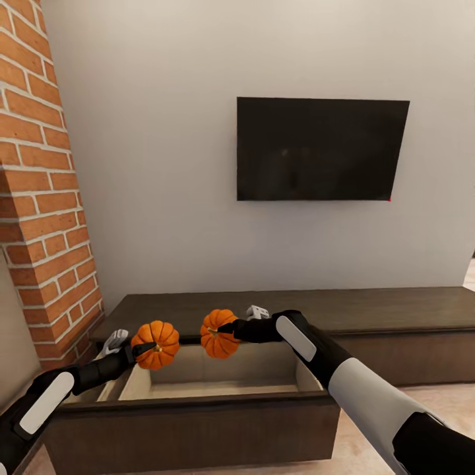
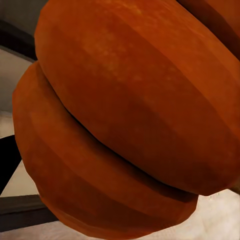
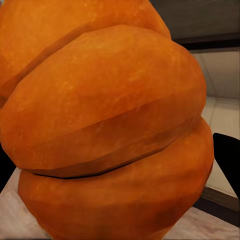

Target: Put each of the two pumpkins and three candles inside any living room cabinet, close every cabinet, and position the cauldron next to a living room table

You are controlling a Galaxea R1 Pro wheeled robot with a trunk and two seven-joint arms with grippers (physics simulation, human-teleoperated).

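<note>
White wall, dark TV point(image 1: 322, 148), brick column point(image 1: 39, 198) in head view. Cabinet point(image 1: 409, 310) drawer point(image 1: 198, 412) open below. Left gripper point(image 1: 140, 351) clamps left pumpkin point(image 1: 158, 343), right gripper point(image 1: 227, 328) clamps right pumpkin point(image 1: 216, 335); both held above drawer, stems toward head camera. Wrist views add rib detail point(image 2: 125, 115) point(image 3: 110, 135).

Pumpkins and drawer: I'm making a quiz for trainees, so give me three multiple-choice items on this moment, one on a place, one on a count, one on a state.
1. Where are the pumpkins?
A. On the floor
B. Held above the open drawer
C. On the cabinet's top

2. How many pumpkins show in the head view?
A. One
B. Two
C. Three

3. What state is the drawer in?
A. Pulled open
B. Shut
C. Removed and upside down

Key:
1 B: the left gripper holds the left pumpkin and the right gripper holds the right pumpkin, both over the drawer of the cabinet.
2 B: two orange pumpkins hang side by side.
3 A: the drawer's pale inside is exposed behind its dark front.
</note>
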